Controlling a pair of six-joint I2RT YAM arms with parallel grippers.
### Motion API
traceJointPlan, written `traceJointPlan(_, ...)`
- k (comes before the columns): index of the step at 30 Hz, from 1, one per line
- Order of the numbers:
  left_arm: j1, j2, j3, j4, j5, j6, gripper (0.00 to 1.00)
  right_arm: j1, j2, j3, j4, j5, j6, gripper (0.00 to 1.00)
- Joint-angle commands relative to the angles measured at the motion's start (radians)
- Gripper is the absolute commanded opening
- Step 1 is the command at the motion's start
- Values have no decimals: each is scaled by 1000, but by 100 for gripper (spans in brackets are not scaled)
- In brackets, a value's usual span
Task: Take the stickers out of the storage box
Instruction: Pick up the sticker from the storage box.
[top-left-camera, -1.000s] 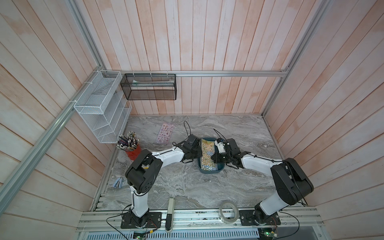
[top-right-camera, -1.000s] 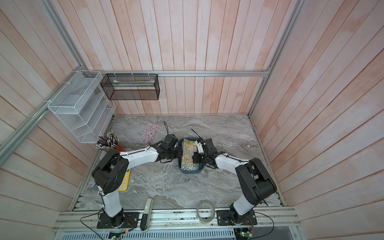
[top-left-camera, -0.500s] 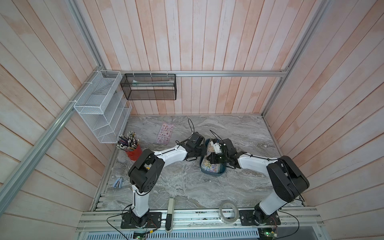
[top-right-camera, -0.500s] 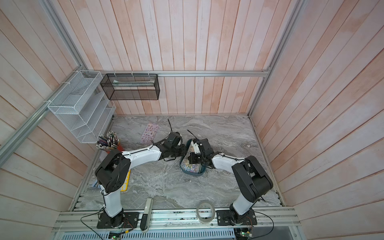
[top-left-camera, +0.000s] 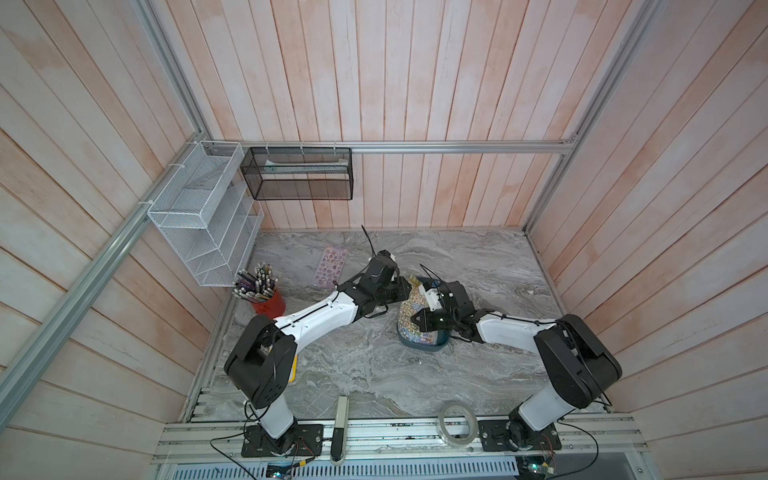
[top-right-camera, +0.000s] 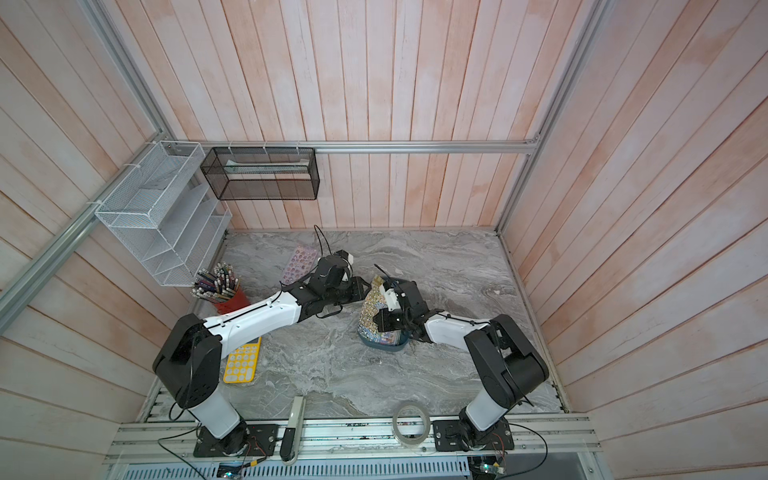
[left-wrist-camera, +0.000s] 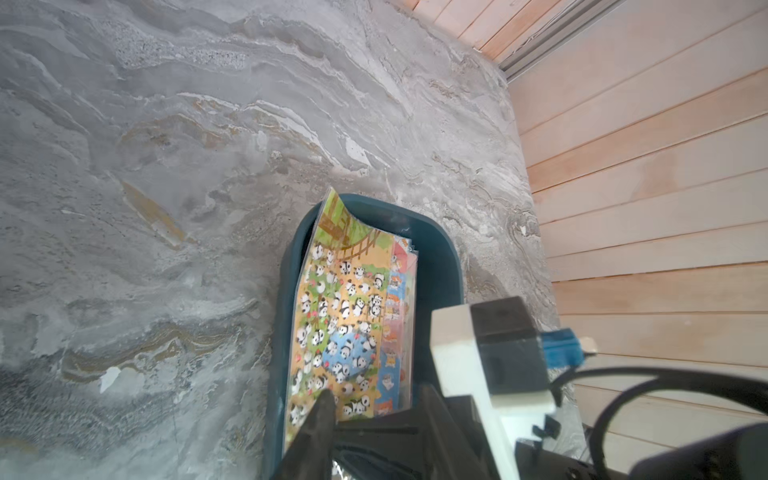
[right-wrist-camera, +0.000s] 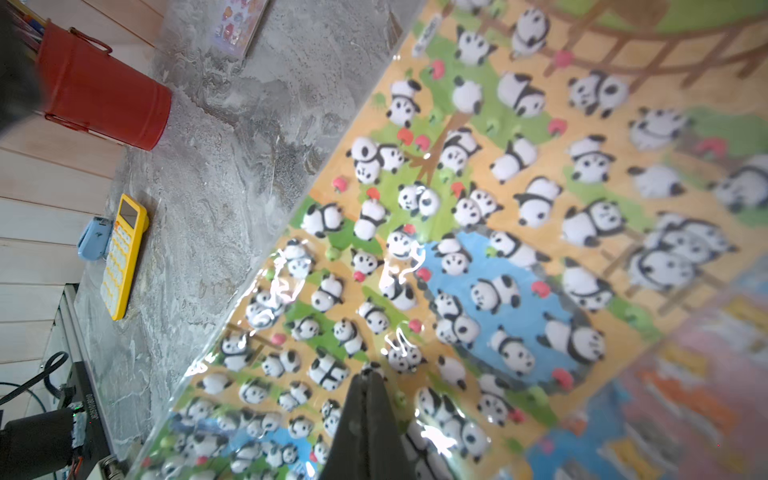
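The teal storage box (top-left-camera: 424, 345) (top-right-camera: 382, 343) (left-wrist-camera: 440, 257) lies mid-table. The stickers (top-left-camera: 409, 307) (top-right-camera: 370, 303) (left-wrist-camera: 345, 299) lean in it, a panda sheet (right-wrist-camera: 498, 208) on top, its long edge riding over the box's wall above the table. My right gripper (top-left-camera: 414, 322) (top-right-camera: 376, 322) (right-wrist-camera: 371, 374) is shut, its tip pressed on the panda sheet. My left gripper (top-left-camera: 402, 289) (top-right-camera: 361, 291) (left-wrist-camera: 375, 389) hovers at the box's far end. Its fingers are apart, one over the panda sheet, with nothing clamped between them. A pink sticker sheet (top-left-camera: 328, 266) (right-wrist-camera: 239, 20) lies loose on the table.
A red pencil cup (top-left-camera: 268, 301) stands at the left wall, with a yellow calculator (top-right-camera: 243, 359) in front of it. A white wire rack (top-left-camera: 203, 216) and a black mesh basket (top-left-camera: 297, 174) hang on the walls. A tape roll (top-left-camera: 457, 424) and a grey bar (top-left-camera: 340, 424) lie at the front rail.
My right gripper has moved slightly left over the stickers. The stack has tipped up over the box's left wall. My left gripper has risen.
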Motion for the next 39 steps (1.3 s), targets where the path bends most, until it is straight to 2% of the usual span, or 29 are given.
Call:
traceJointPlan(1, 2, 72, 13, -53, 1, 9, 36, 10, -24, -7, 25, -31, -20, 0)
traceJointPlan(9, -18, 165, 101, -119, -10, 43, 34, 9, -20, -9, 16, -25, -23, 0)
traceJointPlan(15, -20, 168, 110, -125, -16, 52, 18, 8, -21, -10, 16, -21, -25, 0)
traceJointPlan(20, -18, 161, 116, -135, -27, 58, 22, 8, -27, -7, 17, -16, -23, 0)
traceJointPlan(26, -18, 152, 118, -134, -32, 61, 0, 8, -38, -14, 18, -15, -20, 0)
traceJointPlan(34, 5, 111, 94, -77, 30, 59, 0, -4, -152, 14, -60, 51, -47, 0)
traceJointPlan(37, 35, 73, 33, 8, 105, 24, 0, -30, -229, 24, -95, 84, -58, 5)
traceJointPlan(39, 62, 42, -15, 71, 155, -3, 0, -58, -277, 25, -114, 89, -61, 15)
